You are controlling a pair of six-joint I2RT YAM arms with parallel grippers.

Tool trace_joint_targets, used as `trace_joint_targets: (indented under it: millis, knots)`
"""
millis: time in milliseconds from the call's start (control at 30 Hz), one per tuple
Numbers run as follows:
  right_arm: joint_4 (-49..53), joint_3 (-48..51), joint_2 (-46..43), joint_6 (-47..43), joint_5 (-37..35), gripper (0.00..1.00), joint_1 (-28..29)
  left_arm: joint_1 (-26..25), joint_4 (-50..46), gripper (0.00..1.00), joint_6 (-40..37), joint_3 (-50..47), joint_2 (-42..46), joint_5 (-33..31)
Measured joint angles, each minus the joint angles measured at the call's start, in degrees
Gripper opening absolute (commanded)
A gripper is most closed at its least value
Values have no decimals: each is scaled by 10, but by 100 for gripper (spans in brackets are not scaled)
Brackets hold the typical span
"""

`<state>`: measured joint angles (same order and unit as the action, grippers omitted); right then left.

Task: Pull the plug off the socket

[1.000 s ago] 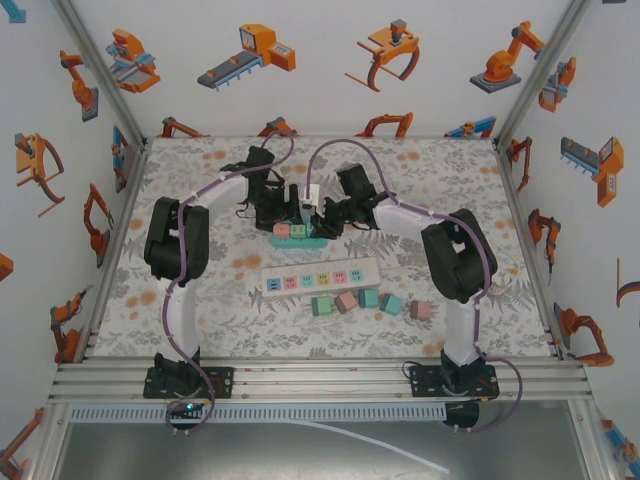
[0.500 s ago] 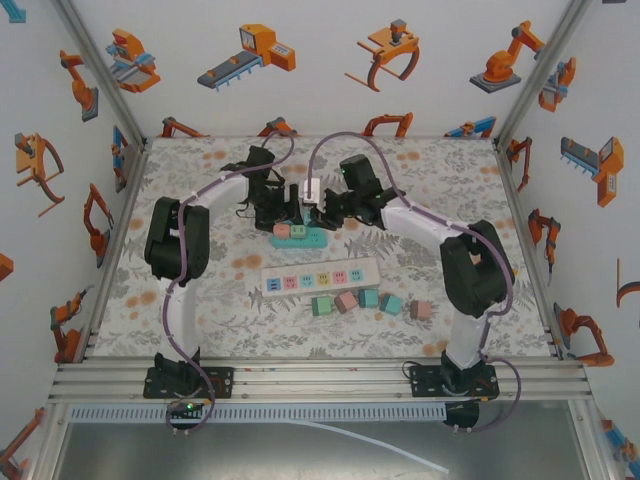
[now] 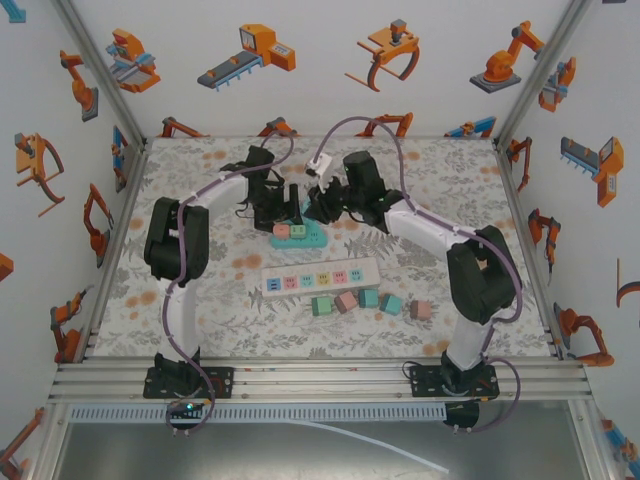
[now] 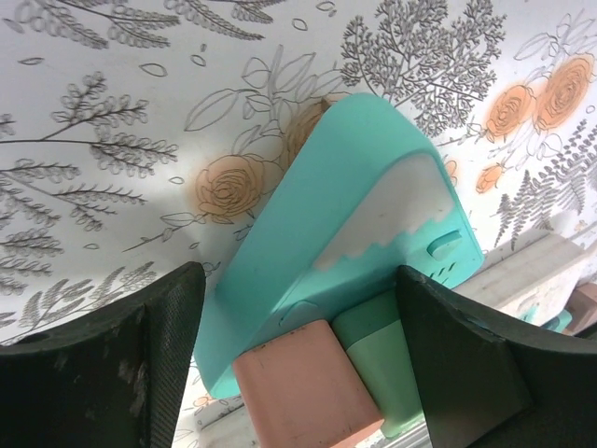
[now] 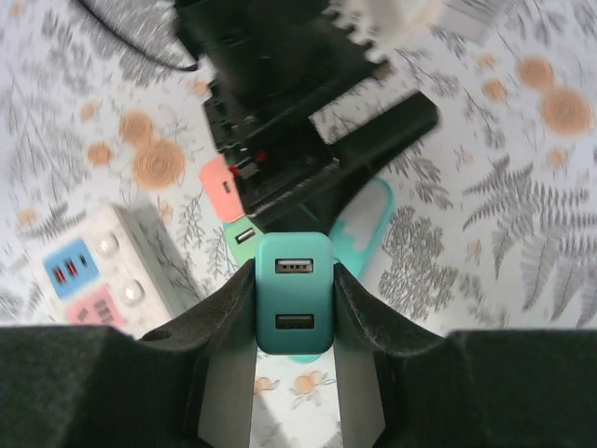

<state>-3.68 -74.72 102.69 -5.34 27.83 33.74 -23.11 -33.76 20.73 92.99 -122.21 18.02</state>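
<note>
Plug (image 5: 294, 291), teal, is pinched by right fingers (image 5: 219, 322); left fingers (image 4: 121, 373) clasp socket (image 4: 345, 177) carrying two plugs (image 4: 303, 387).

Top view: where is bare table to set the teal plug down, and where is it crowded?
Bare: the far right corner of the table beyond the right arm, and the near band below the loose plugs. Crowded: around the teal strip, where the left gripper and right gripper, holding the teal plug, meet.
</note>
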Motion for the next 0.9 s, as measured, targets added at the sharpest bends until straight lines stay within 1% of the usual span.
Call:
trace_joint_targets:
  millis: [133,267,367,467,567,700,767,900]
  knots:
    - [5,0,-37,159,-84,2,-3,4,-4,78,0,16,8,-21]
    - [26,1,-83,285,-143,3,-17,9,3,79,-2,36,36,-15]
    - [46,6,-113,365,-176,3,-39,11,23,80,-7,33,88,14]
    - [66,29,-139,435,-191,3,-73,11,82,81,-17,-7,170,66]
    - [90,70,-166,482,-200,4,-111,10,154,82,-23,-83,264,113]
    - [131,149,-223,513,-204,5,-149,10,221,90,-47,-183,362,186]
    - [151,192,-261,521,-206,5,-164,10,223,93,-86,-221,394,219]
    - [181,272,-341,520,-217,5,-188,4,165,100,-203,-269,452,251]
